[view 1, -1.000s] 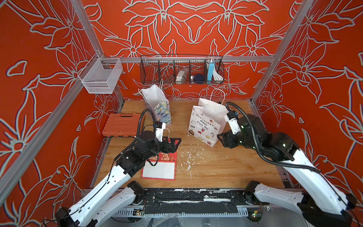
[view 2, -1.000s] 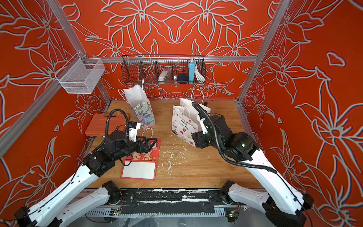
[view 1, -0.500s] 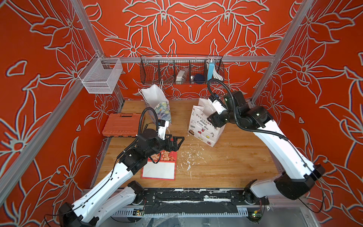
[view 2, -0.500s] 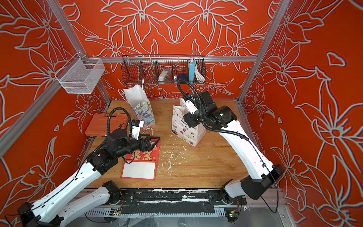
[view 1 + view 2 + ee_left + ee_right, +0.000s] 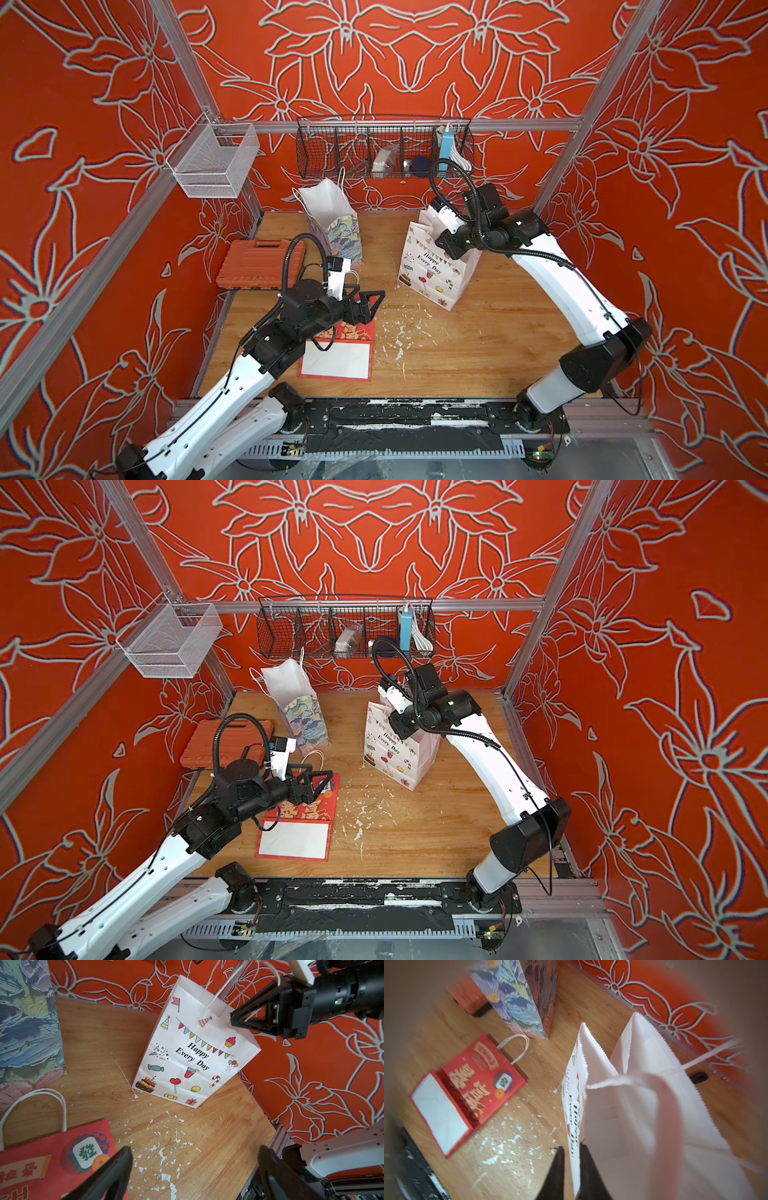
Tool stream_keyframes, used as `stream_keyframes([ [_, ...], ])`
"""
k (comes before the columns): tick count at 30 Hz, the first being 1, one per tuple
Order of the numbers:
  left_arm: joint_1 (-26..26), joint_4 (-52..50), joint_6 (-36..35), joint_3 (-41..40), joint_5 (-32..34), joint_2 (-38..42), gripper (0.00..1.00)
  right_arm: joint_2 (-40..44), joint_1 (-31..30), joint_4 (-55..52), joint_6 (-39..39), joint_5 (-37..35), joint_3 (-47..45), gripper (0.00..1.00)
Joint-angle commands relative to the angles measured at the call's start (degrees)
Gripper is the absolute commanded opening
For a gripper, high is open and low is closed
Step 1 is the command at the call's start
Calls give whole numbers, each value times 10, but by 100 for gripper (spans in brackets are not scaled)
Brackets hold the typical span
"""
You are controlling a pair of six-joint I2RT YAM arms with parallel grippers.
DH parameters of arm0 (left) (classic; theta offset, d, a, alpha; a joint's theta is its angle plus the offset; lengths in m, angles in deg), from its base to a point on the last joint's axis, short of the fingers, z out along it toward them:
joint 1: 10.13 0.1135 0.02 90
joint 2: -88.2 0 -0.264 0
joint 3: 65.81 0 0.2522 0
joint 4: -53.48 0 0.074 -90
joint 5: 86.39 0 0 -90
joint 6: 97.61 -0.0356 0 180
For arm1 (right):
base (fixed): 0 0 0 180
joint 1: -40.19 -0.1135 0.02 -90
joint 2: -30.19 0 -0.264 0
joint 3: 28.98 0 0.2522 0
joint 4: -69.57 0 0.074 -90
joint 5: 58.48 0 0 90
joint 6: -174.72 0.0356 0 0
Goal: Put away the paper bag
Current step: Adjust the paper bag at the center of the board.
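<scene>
- Gripping the white bag (image 5: 187, 1053) with my right fingers (image 5: 235, 1019): they are closed on the top rim of its printed front panel, one finger outside and one inside the open mouth.
- White bag stands on the surface (image 5: 478, 340), toward the back right. Its cord handles rise just beside my right fingers.
- My left fingers (image 5: 370, 299) are spread wide and hold nothing. They hover over the top edge of the red bag (image 5: 361, 332) and point toward the white bag.
- Red bag lies flat at the front left of the surface, white base panel toward the front, cord handle toward the floral bag (image 5: 338, 232).
- Floral bag stands upright at the back, well apart from the white bag.
- Orange case (image 5: 257, 264) lies by the left wall, near the floral bag.
- White flakes (image 5: 399, 332) are scattered on the surface between the red bag and the white bag.
- Black wire basket (image 5: 332, 145) hangs on the back rail, above both upright bags.
</scene>
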Motion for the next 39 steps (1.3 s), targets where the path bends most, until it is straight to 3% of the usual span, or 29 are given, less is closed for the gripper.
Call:
stream_keyframes([
  [1, 5, -8, -24, -9, -22, 18, 93, 12, 3, -19, -35, 34, -9, 0],
  [11, 5, 84, -111, -80, -68, 22, 95, 143, 5, -86, -131, 88, -99, 0],
  [14, 6, 103, -170, -67, -96, -21, 94, 209, 4, -76, -151, 105, -158, 0],
  [18, 6, 81, -259, -13, -194, -108, 93, 274, 5, -51, -164, 111, -218, 0],
  [21, 6, 90, -276, 11, -249, -172, 92, 288, 5, -64, -172, 125, -234, 0],
  [24, 0, 155, -249, 7, -316, -199, 92, 309, 5, -65, -160, 110, -245, 19],
  [26, -12, 206, -237, -5, -360, -202, 93, 330, 4, -60, -144, 94, -245, 38],
  [30, -38, 251, -248, -26, -395, -205, 95, 365, 5, -61, -120, 73, -233, 57],
  [34, -65, 282, -268, -30, -411, -228, 93, 409, 4, -63, -71, 31, -235, 65],
  [39, -95, 303, -295, -17, -321, -256, 89, 496, 5, -49, 11, -34, -248, 65],
])
